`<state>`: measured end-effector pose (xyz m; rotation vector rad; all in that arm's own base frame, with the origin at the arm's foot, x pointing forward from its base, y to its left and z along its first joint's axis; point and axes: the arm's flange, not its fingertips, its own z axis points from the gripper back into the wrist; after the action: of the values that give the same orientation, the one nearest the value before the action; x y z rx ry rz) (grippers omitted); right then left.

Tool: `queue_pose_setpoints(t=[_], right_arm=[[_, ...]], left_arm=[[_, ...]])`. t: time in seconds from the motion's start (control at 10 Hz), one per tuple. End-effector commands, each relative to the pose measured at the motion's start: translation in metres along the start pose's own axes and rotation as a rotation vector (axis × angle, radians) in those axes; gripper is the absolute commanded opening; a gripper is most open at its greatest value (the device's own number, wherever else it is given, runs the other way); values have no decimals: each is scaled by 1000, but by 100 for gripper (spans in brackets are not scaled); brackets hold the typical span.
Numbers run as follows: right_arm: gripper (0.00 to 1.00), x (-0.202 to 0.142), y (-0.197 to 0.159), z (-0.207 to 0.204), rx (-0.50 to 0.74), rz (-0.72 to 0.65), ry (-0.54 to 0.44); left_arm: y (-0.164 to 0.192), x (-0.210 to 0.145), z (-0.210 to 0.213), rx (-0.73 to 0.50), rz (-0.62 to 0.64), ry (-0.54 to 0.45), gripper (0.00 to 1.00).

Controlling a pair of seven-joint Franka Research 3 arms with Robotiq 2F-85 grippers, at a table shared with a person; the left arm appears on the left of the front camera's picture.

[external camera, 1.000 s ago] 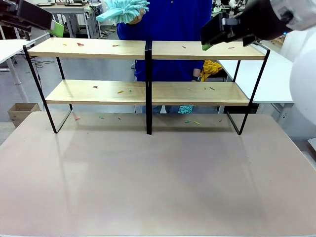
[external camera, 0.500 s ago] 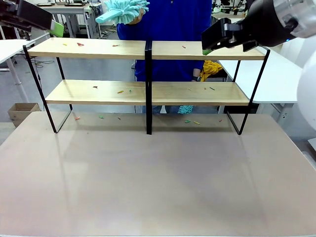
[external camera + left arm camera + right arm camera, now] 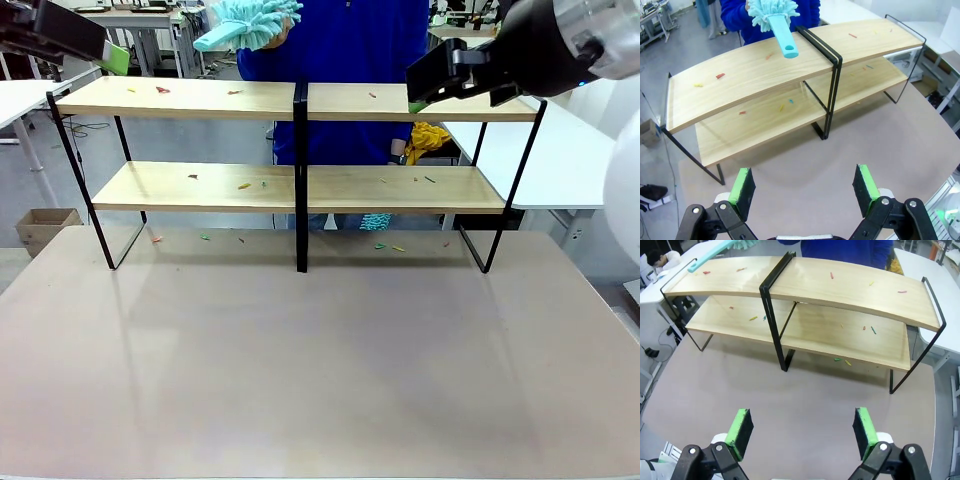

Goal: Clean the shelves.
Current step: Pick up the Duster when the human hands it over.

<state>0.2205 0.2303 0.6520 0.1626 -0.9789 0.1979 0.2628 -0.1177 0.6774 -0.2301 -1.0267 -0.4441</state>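
Note:
The shelves (image 3: 300,100) are a two-tier rack of light-wood boards in a black frame at the far side of the tabletop, also seen in both wrist views (image 3: 790,65) (image 3: 815,285). Small coloured scraps (image 3: 243,186) lie on both boards and on the tabletop beneath. A person in blue behind the rack holds a teal duster (image 3: 245,22) (image 3: 775,17) above the top board's left half. My left gripper (image 3: 112,58) (image 3: 804,187) hovers open above the rack's left end. My right gripper (image 3: 420,92) (image 3: 802,432) hangs open over the top board's right half. Neither holds anything.
The beige-brown tabletop (image 3: 320,380) stretches bare in front of the rack. White tables stand at the left (image 3: 20,95) and right (image 3: 560,160). A cardboard box (image 3: 45,228) sits on the floor at the left, and a yellow cloth (image 3: 428,138) hangs behind the rack.
My right arm has drawn back slightly, its gripper staying above the top board's right half. The left arm and the duster have hardly moved.

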Motion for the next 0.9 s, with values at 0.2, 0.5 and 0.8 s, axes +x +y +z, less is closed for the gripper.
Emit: queue_pose_setpoints(t=[0.2, 0.5, 0.8], right_arm=[[100, 1, -1, -1, -6, -3, -1], [100, 1, -1, -1, -6, -3, -1], [100, 1, -1, -1, -6, -3, -1]], left_arm=[[0, -1, -1, -3, -6, -11, 100], [0, -1, -1, -3, -6, -11, 100], [27, 47, 6, -372, 193, 283, 100]])
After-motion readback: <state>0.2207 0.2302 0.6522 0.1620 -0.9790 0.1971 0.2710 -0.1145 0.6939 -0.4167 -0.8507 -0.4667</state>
